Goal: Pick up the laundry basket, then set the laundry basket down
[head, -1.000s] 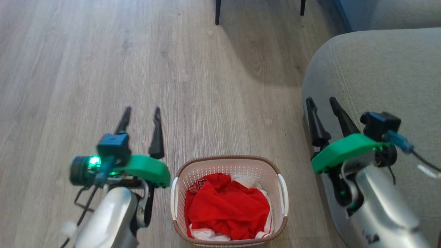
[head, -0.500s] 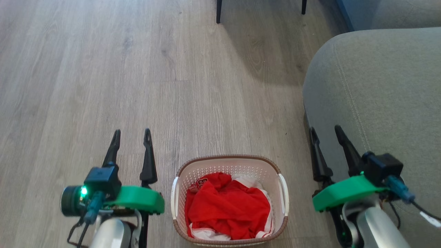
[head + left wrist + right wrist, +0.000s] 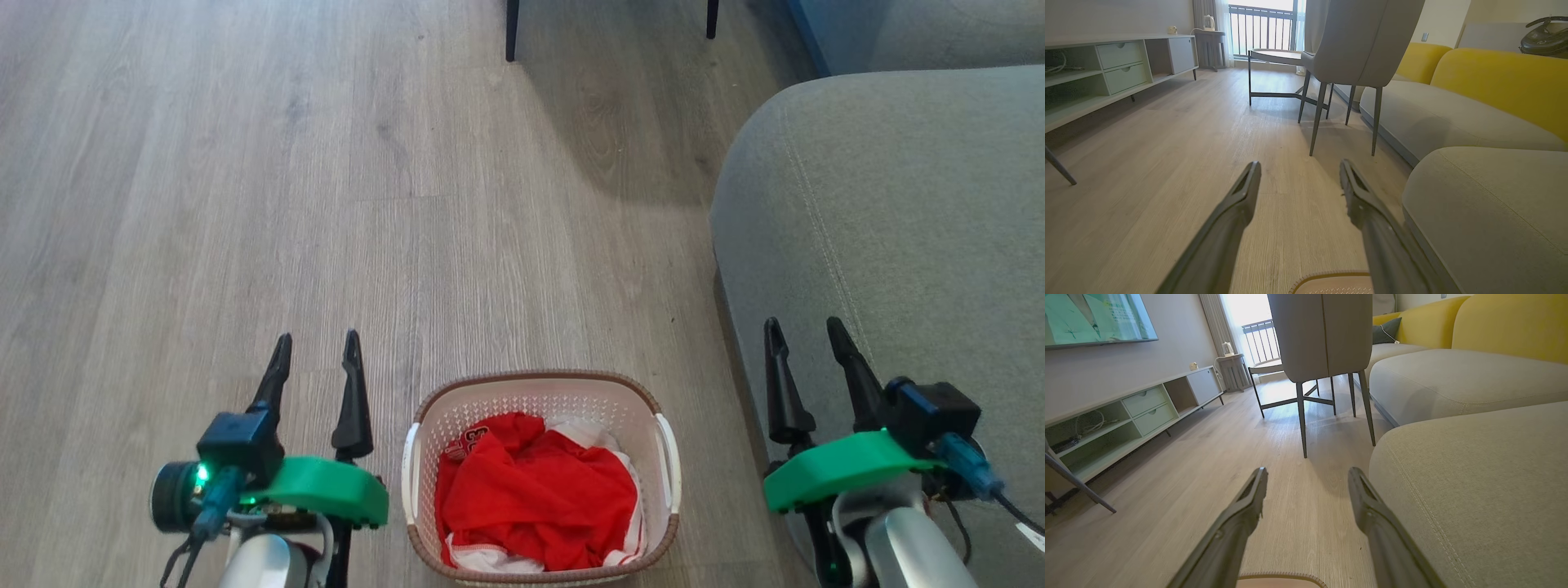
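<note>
Laundry basket (image 3: 535, 377) sits on the wood-look floor (image 3: 245, 163) at the bottom centre of the head view, between the two arms and touching neither. Its nearest rim ends just above the picture's lower edge, so the whole rim is in frame, and the outer walls are hidden from above. A crumpled red garment (image 3: 539, 498) covers most of the inside. White cloth (image 3: 482, 558) peeks out beneath it, and a small printed patch on the red fabric is too small to read.

The left gripper (image 3: 317, 339) hangs just beside the basket's left handle (image 3: 411, 474), its two dark fingers spread apart and holding nothing. The right gripper (image 3: 802, 323) stands farther off on the other side, its fingers likewise parted and empty, overlapping the edge of a grey cushion (image 3: 898, 204). Whether it touches the fabric is hard to judge; it probably hangs above it. Both forearms run off the bottom of the frame.

In the left wrist view the left gripper (image 3: 1300, 164) points along the floor, and a sliver of the brown rim (image 3: 1331, 278) shows at the bottom edge. The right wrist view shows the right gripper (image 3: 1307, 471) above a similar strip of rim (image 3: 1282, 575).
</note>
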Tool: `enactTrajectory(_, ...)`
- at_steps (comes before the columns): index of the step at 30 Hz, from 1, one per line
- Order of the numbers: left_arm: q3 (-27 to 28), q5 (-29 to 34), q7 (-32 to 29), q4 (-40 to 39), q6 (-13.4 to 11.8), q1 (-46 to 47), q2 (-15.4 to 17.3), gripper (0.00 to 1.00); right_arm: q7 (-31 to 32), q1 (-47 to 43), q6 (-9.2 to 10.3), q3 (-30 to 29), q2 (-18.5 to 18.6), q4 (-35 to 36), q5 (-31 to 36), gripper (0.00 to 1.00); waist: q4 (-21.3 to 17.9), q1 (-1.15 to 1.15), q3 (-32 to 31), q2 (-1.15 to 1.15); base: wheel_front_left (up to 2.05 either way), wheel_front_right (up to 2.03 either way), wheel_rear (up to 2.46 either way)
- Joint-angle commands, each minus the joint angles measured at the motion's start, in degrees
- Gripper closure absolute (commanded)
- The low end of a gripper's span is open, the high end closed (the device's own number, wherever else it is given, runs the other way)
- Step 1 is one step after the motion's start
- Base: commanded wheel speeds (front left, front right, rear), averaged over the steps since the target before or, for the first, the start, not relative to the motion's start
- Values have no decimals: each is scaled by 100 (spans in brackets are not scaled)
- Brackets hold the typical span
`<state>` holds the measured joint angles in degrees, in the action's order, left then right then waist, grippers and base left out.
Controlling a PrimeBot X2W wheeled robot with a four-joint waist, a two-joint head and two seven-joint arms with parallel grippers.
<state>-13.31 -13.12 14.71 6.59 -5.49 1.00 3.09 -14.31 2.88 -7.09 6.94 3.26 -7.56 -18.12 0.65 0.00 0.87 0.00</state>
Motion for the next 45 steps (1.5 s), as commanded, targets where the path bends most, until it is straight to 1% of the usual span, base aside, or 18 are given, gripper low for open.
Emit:
enactTrajectory(1,234,-11,29,-160,12,165,-20,0,-69,109,-40,110,-34,159,45,0,-2,0,-4,0,0,0,0)
enactTrajectory(13,299,-201,29,-81,32,164,-21,0,-69,128,-40,142,-37,163,-44,0,-20,0,-30,0,0,0,0)
enactTrajectory(43,279,-351,29,40,102,147,-21,0,-69,135,-40,136,-38,144,-74,0,-36,0,-73,0,0,0,0)
enactTrajectory(44,90,-339,-1,195,96,-1,-4,100,0,-1,0,20,-3,-25,-61,100,-36,0,-74,0,0,0,0)
enactTrajectory(45,87,-343,-1,249,96,-6,-1,100,9,-2,0,27,-3,-74,-65,100,-37,1,-74,0,0,0,0)
